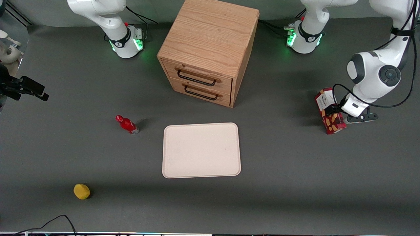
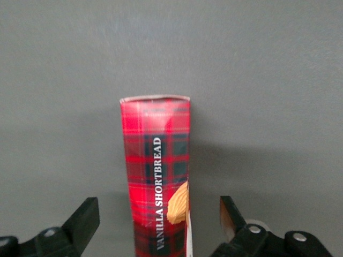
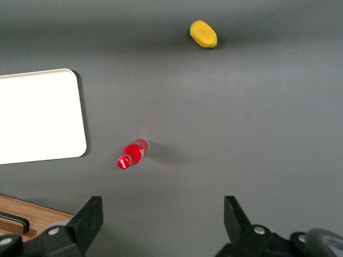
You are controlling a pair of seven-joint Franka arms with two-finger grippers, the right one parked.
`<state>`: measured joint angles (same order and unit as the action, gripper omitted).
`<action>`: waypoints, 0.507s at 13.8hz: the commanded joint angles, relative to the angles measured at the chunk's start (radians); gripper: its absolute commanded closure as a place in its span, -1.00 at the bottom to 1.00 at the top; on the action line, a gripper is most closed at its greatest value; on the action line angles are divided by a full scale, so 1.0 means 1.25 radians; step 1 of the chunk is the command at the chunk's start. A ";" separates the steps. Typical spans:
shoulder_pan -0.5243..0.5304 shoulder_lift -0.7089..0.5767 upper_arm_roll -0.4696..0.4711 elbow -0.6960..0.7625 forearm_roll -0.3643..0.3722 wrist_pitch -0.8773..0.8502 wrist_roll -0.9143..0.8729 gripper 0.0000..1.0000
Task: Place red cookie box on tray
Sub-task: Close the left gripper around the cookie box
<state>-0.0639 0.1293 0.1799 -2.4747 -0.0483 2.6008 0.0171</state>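
The red cookie box (image 1: 335,124) stands on a long narrow side on the grey table toward the working arm's end, well apart from the tray. It is dark red tartan with cookie pictures and a white panel. My gripper (image 1: 333,110) is around its middle. The left wrist view shows the red cookie box (image 2: 156,171) between the two fingers of the gripper (image 2: 158,213), which is open, with a gap on each side of the carton. The cream-pink tray (image 1: 201,150) lies flat near the table's middle, with nothing on it.
A wooden two-drawer cabinet (image 1: 210,49) stands farther from the front camera than the tray. A small red bottle (image 1: 127,124) and a yellow lump (image 1: 81,191) lie toward the parked arm's end. The right wrist view shows the bottle (image 3: 132,154) and tray corner (image 3: 37,115).
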 commanded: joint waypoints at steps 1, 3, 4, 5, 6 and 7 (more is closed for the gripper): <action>0.002 -0.002 -0.003 -0.016 -0.025 0.014 -0.009 -1.00; 0.002 0.003 -0.003 -0.022 -0.025 0.025 -0.009 -0.93; 0.002 0.003 -0.003 -0.022 -0.025 0.026 -0.009 -0.75; 0.001 0.005 -0.003 -0.023 -0.025 0.026 -0.009 -0.46; 0.001 0.006 -0.003 -0.023 -0.025 0.026 -0.009 -0.17; 0.001 0.007 -0.003 -0.023 -0.025 0.026 -0.009 0.10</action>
<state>-0.0638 0.1412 0.1798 -2.4877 -0.0689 2.6098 0.0159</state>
